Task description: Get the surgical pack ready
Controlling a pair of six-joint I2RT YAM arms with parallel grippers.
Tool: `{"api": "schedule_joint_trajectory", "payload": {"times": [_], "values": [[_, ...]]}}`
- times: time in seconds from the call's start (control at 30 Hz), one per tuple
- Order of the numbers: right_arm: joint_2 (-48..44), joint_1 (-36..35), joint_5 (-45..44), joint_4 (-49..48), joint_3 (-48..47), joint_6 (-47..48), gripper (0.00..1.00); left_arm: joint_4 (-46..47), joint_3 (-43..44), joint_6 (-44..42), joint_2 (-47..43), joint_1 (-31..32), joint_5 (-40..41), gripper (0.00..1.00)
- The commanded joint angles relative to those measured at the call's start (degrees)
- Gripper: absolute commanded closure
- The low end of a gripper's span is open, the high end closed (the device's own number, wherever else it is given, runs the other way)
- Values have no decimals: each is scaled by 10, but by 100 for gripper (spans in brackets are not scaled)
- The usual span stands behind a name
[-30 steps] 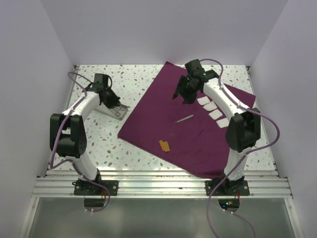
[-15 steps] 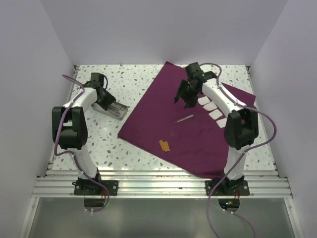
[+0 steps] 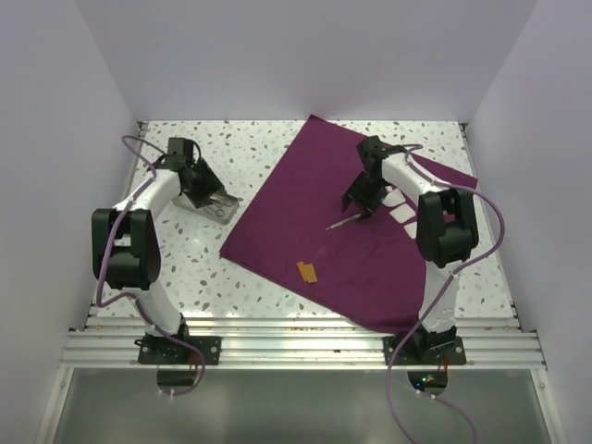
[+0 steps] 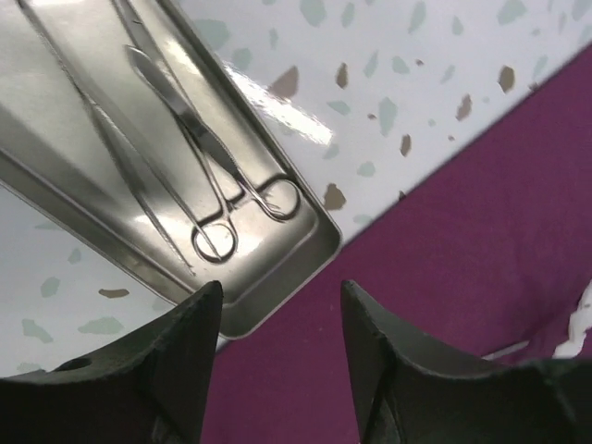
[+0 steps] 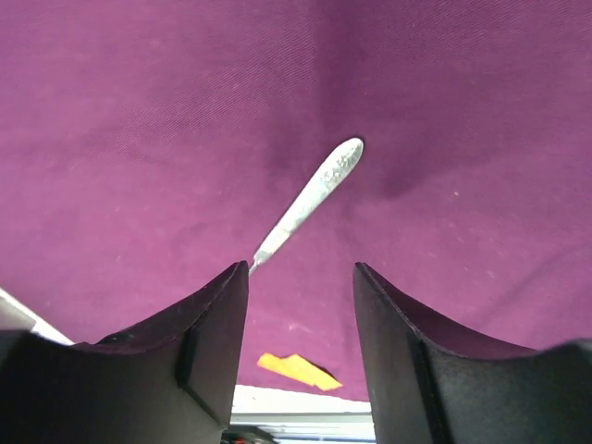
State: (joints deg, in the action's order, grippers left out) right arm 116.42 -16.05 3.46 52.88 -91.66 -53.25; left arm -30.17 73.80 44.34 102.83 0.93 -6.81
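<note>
Left gripper (image 4: 277,310) spread, empty, above the metal tray (image 4: 319,239) holding ring-handled instruments (image 4: 215,196). Right gripper (image 5: 301,277) parted, empty, over a slim metal instrument (image 5: 310,199) on the purple cloth (image 5: 139,111).

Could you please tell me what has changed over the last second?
The right tool has swung from beside the gauze toward the near side and down, open, over the metal instrument on the purple cloth. The left tool has opened by the tray, holding nothing. Scissors, cloth, instrument and orange tag stayed put.
</note>
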Motion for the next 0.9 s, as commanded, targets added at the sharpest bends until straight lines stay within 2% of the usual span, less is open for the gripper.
{"api": "schedule_joint_trajectory", "payload": {"times": [0.0,0.23,0.87], "values": [[21,-5,-18,-4,-11,-36,49,54,-17,-83,-50,36,-50,46],[7,-19,-33,-15,16,-67,54,52,7,-121,-43,101,-51,48],[57,-28,-65,-23,-9,-82,62,93,-8,-148,-48,110,-131,47]]}}
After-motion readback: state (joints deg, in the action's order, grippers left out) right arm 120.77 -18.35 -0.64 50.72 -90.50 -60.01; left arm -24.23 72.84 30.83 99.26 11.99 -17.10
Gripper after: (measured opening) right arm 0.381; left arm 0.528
